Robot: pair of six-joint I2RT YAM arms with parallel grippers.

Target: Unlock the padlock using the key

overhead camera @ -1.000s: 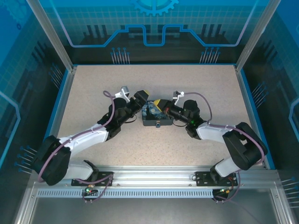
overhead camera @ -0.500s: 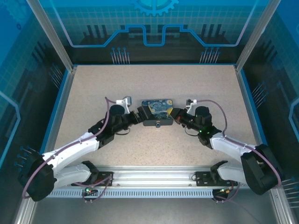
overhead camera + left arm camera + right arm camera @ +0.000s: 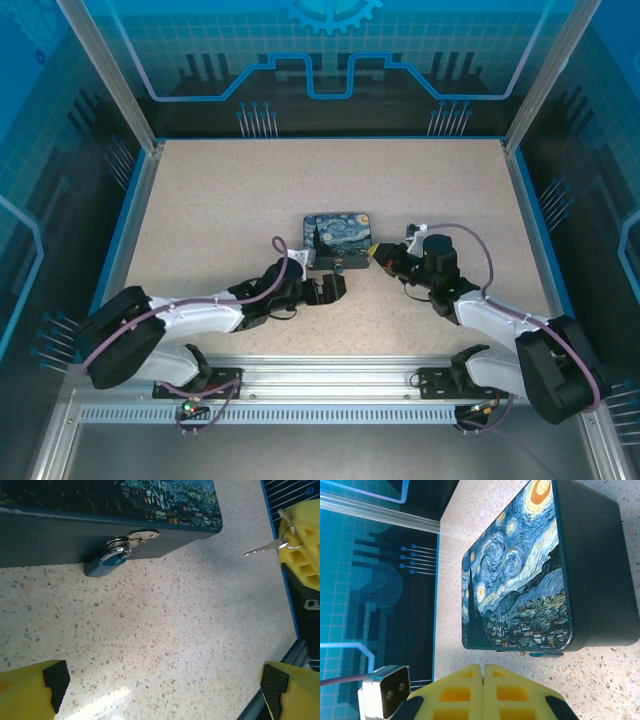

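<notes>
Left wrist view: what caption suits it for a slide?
Blue padlock hangs on the starry-night box; right pincer holds the key nearby.

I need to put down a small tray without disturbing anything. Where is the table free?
Free: the wide strip of table between the box and the back wall, and the patch between the box and the left rail. Crowded: the box's near side, where the padlock, open left tool and right tool with the key meet.
</notes>
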